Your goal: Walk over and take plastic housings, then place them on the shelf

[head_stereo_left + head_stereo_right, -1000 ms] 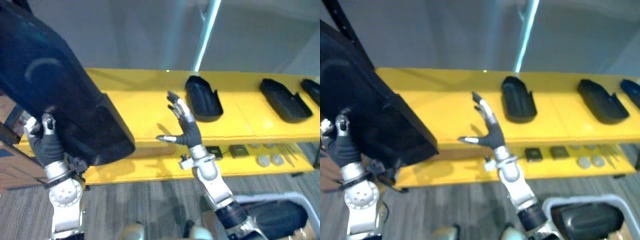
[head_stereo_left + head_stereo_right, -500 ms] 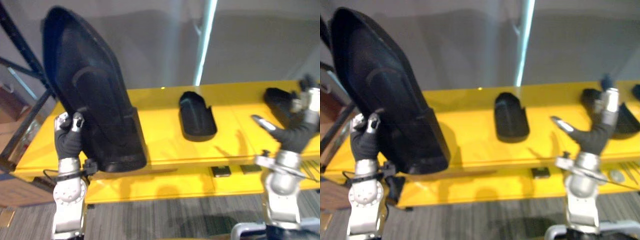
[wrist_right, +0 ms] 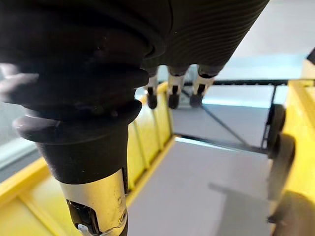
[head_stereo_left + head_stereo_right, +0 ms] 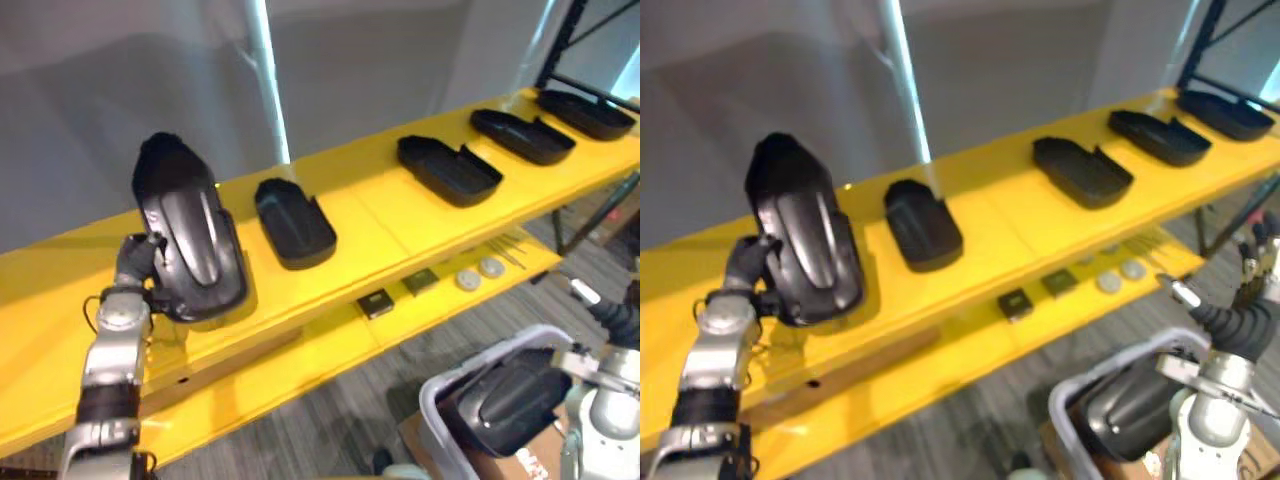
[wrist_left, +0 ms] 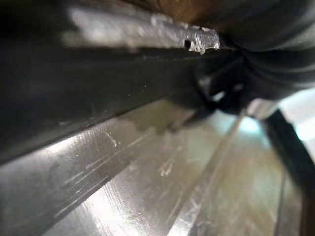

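Left robot hand (image 4: 133, 262) pinches the rim of a glossy black plastic housing (image 4: 192, 240), held over the yellow shelf (image 4: 60, 300), rounded tip up and hollow side towards the camera. Right of it, more housings (image 4: 293, 222) lie flat along the shelf, hollows up. Farther right, the right robot hand (image 4: 1238, 322) is spread wide, and its wrist view shows the fingers straight.

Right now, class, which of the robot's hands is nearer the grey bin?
Right. The right hand hangs open just beside the grey bin; the left hand is far off at the yellow shelf, holding the plastic housing.
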Robot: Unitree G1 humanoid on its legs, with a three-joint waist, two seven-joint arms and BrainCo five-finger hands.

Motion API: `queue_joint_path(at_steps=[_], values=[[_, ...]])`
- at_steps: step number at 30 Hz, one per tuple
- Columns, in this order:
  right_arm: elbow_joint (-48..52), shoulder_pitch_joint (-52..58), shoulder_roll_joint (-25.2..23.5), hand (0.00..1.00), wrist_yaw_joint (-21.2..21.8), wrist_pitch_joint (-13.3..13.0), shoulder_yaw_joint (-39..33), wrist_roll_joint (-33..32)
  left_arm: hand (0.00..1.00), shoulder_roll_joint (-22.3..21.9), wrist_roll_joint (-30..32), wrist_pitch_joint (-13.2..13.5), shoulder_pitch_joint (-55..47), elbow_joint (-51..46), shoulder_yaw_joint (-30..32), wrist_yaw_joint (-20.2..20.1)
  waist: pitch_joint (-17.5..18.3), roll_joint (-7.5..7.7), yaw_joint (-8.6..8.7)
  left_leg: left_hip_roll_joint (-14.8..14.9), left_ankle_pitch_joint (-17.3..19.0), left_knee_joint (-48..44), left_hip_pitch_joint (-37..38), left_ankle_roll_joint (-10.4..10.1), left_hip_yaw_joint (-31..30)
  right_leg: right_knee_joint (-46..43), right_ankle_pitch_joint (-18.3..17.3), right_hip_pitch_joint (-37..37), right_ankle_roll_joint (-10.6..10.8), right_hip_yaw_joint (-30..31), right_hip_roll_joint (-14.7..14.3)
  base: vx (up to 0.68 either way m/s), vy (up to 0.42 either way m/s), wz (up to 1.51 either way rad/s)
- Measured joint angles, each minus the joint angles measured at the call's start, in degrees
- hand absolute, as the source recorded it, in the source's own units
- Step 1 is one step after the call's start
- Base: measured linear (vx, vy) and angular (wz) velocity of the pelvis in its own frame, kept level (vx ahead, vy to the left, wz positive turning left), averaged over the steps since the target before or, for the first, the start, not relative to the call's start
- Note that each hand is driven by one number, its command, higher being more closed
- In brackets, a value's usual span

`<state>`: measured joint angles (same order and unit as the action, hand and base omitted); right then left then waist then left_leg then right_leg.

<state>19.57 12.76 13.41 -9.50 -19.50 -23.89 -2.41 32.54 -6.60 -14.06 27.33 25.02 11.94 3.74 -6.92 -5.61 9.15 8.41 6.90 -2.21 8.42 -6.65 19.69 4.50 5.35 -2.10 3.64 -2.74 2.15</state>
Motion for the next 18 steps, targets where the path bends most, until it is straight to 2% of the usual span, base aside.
queue_joint_path(at_steps=[1,3,7,9,12,15,18], values=[[-0.1,0.0,0.2,0.0,0.9,0.0,1.2,1.0,1.0,1.8,-0.2,-1.2,3.4,3.0,-1.3,0.2,-0.4,-0.38,0.36,0.0,0.0,0.0,0.1,0.0,0.1,0.0,0.1,0.0,0.0,0.2,-0.1,-0.05,-0.014,-0.06],[-0.3,-0.1,1.2,0.0,1.5,0.0,3.0,1.0,1.0,3.2,-0.1,-1.9,6.0,6.1,-2.2,0.4,-0.6,-0.52,0.69,0.1,-0.1,0.0,0.2,-0.1,0.5,0.0,0.1,0.1,0.0,0.5,-0.1,-0.02,-0.005,-0.13],[-0.6,-0.3,3.7,0.0,2.8,0.0,3.8,0.9,1.0,3.5,1.0,-4.4,9.8,12.7,-2.3,0.9,-1.1,-0.54,1.02,0.0,-0.1,0.3,0.6,-0.1,1.7,0.0,0.1,0.5,0.1,1.5,0.2,-0.01,0.009,-0.11],[-0.6,-0.3,4.6,0.0,3.4,0.0,4.8,0.9,1.0,3.5,3.0,-7.6,10.0,15.2,-4.1,0.4,-1.1,-0.48,1.3,-0.1,-0.1,0.3,0.6,-0.1,2.0,0.0,0.3,0.7,0.0,1.9,0.2,0.0,0.002,-0.08],[-0.6,-0.3,4.7,0.0,3.5,0.1,6.0,0.9,1.0,3.5,5.3,-10.4,10.0,18.7,-4.7,-0.5,-1.1,-0.48,1.32,-0.1,-0.2,0.3,0.6,0.0,2.7,0.0,0.5,0.9,0.0,2.4,0.2,-0.01,0.003,-0.08],[-0.6,-0.2,5.1,0.0,3.6,0.1,7.5,0.9,1.0,3.5,7.7,-11.8,10.4,21.0,-4.7,-1.7,-1.1,-0.47,1.2,-0.3,-0.4,0.3,0.6,0.3,2.7,0.0,0.6,0.9,0.1,2.4,0.7,-0.03,0.001,0.0],[-1.0,-0.3,5.1,0.0,4.0,0.1,9.2,0.9,1.0,4.7,9.9,-12.1,10.9,21.9,-4.8,-3.7,-1.4,-0.03,1.02,-0.5,-0.4,0.2,0.6,0.3,2.7,0.1,0.8,0.8,0.1,2.4,0.9,-0.07,0.004,0.01]])
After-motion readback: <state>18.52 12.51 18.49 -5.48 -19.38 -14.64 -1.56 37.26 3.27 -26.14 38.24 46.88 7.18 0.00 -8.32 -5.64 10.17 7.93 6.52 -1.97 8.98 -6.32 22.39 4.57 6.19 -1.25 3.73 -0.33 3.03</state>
